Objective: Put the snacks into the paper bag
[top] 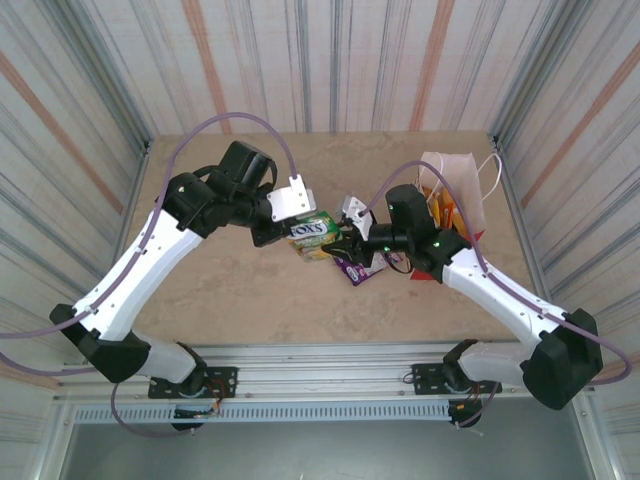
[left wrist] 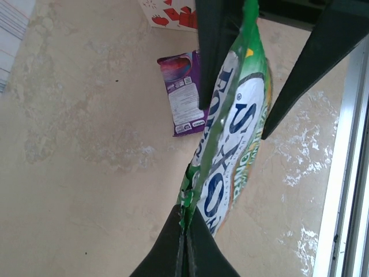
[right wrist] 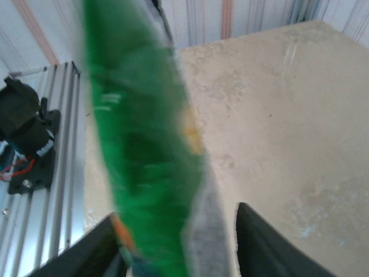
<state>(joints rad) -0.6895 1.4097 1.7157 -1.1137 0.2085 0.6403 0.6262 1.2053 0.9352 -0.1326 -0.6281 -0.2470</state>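
A green-and-white FOX'S snack packet [top: 310, 232] hangs in the air between both arms over the middle of the table. My left gripper [top: 283, 232] is shut on its crimped end [left wrist: 185, 225]. My right gripper [top: 345, 235] straddles the packet's other end [right wrist: 144, 144]. Its jaws stand open, with a gap on the right side, and its fingers [left wrist: 216, 52] flank the packet [left wrist: 236, 133]. A purple snack packet [top: 355, 268] lies flat on the table below. The paper bag [top: 455, 190] stands at the right rear, with orange and yellow packets [top: 447, 212] inside.
Striped walls close the table in at the back and on both sides. A metal rail [top: 320, 355] runs along the near edge. The purple packet [left wrist: 183, 92] lies close to the bag's red base [left wrist: 170, 12].
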